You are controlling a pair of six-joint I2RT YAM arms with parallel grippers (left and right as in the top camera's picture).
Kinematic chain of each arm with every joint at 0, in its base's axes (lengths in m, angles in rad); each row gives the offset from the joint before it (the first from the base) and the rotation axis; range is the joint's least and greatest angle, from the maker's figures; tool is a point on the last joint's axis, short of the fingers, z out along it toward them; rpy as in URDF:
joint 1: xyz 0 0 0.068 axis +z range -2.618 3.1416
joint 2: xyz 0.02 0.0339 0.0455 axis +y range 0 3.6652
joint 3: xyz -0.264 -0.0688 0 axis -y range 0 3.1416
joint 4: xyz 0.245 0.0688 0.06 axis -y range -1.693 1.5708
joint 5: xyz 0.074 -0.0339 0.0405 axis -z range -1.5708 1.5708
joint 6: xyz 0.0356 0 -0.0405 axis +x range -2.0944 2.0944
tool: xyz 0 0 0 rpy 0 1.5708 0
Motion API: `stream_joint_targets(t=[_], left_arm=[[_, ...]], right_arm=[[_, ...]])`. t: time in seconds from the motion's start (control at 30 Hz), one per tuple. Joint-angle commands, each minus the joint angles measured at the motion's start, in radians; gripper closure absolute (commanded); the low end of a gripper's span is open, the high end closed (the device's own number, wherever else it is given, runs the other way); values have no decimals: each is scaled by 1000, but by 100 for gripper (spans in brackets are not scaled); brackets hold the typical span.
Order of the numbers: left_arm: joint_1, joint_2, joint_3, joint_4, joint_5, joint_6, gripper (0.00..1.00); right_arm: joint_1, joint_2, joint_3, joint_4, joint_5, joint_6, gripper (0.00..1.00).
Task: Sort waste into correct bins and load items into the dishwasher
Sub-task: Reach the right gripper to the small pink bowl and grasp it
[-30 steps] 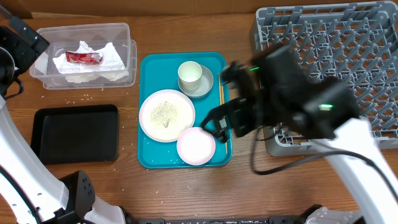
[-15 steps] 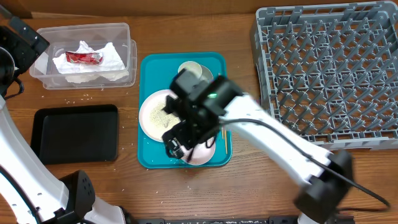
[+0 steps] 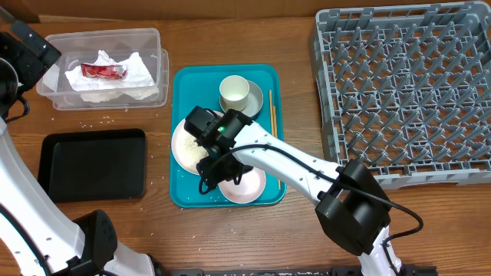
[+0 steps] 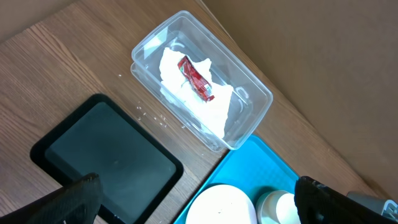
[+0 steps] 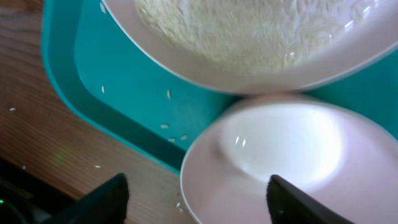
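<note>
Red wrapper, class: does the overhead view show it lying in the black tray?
No, the red wrapper lies on the napkin inside the clear tub.

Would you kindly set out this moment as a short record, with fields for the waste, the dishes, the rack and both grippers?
waste: napkin and red wrapper in clear tub; rice on large plate; loose grains on table
black tray: nothing visible in it
teal tray: large plate, small plate, cup on saucer, chopsticks by right edge
dish rack: no dishes
right gripper: jaws apart over small plate
left gripper: open, holding nothing
</note>
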Motion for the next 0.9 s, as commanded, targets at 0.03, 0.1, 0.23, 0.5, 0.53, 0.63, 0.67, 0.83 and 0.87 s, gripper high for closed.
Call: stream_joint_targets(t=[0.03,0.1,0.23,0.5,0.53,0.63,0.67,0.83,0.87], left_arm=[[-2,-14,-3,1,-6,-7,0],[-2,-14,-3,1,-6,-7,0],[-2,-14,-3,1,-6,-7,0],[-2,-14,-3,1,-6,-6,0],[-2,-14,-3,1,-6,-7,0],[-2,-14,-3,1,-7,-6,0],[-2,-14,-3,1,-6,-7,0],[-2,-14,-3,1,-6,-7,0],[-2,-14,-3,1,-6,-7,0]], right_arm=[[11,0,-24,35,67,87,40],[17,0,-55,62,89,112,40],[34,0,-117,94,105,132,40],[100,0,-142,137,105,139,51],[108,0,-142,137,105,139,54],[137,0,-142,136,126,139,67],[142,0,-142,134,134,139,69],[145,0,-142,134,162,139,79],[145,0,-142,134,171,139,82]])
